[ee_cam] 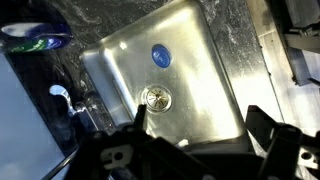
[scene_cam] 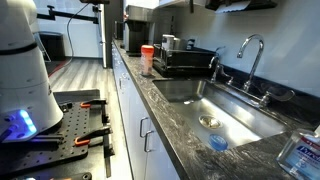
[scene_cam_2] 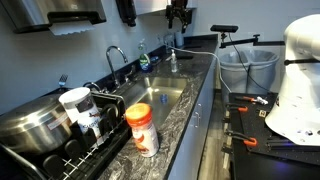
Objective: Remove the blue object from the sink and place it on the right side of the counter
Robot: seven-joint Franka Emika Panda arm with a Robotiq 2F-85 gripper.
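The blue object is a small round light-blue disc lying on the floor of the steel sink, a little beyond the round drain. It also shows in an exterior view near the sink's end by the labelled bottle. My gripper is open and empty, its two dark fingers wide apart, high above the sink and looking down into it. In an exterior view the gripper hangs well above the far end of the sink. The dark counter surrounds the basin.
A chrome gooseneck faucet stands behind the sink. An orange-lidded container and a dish rack sit on the counter at one end. A clear bottle with a blue-and-white label stands at the other end.
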